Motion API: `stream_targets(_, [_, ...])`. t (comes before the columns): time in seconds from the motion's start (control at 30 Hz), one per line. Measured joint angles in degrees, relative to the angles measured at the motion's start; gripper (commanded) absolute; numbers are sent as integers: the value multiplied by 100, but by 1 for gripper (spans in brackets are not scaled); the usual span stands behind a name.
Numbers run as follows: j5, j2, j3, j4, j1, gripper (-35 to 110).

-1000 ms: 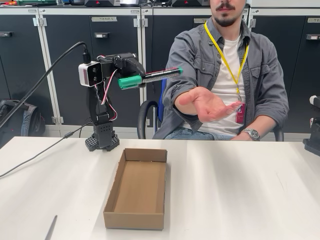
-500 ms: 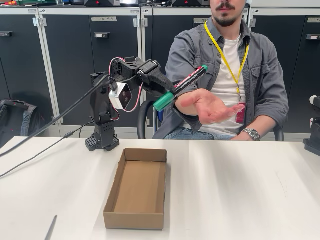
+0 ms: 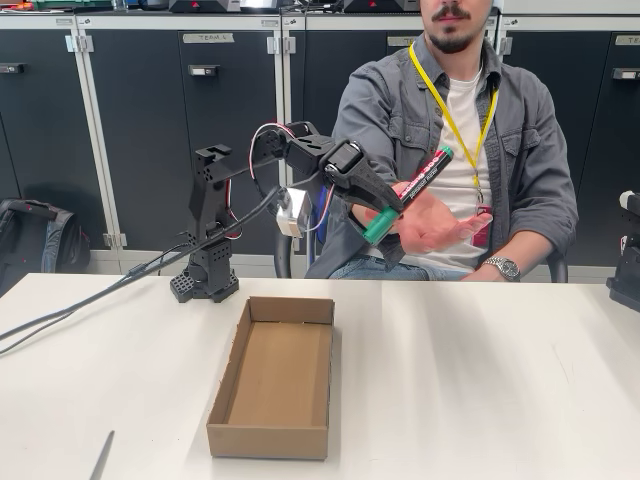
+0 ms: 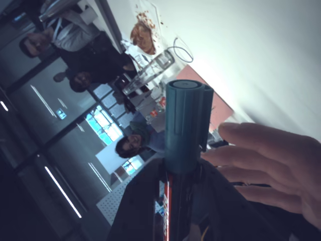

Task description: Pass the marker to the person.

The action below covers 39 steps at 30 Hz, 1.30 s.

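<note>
— Well, black two-finger gripper clamped on the thick marker pen with green cap and red-and-black labelled barrel, pinching it low on the barrel, near the green end. Held up in the air, tilted, upper tip toward the chest of the person in the grey button shirt and yellow lanyard.

— And the open hand?

— Palm up, just beside the marker pen, behind it in the fixed view; touching or not, cannot tell. Fingers right alongside the green cap in the wrist view.

— Over the white table?

— Beyond its far edge, right of the open brown cardboard box lying on the tabletop.

— Step in hand?

— Likely the hand-over itself: marker delivered to the palm, not yet let go.

— Next move?

— Probably lowering the barrel onto the palm, then spreading the fingers once the hand bears the weight. Opening too soon risks a drop toward the lap.
</note>
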Motion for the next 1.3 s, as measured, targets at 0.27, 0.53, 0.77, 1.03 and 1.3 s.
stream_targets(0.27, [-967,-606,-527,-229,-703,-5])
stream_targets(0.53, [-2355,-896,-650,-26,-1116,-5])
stream_targets(0.77, [-3138,-1028,-738,475,-1213,-5])
stream_targets(1.03, [-3322,-1037,-791,492,-1239,-5])
stream_targets(1.3, [-3419,-1037,-791,712,-1248,-5])
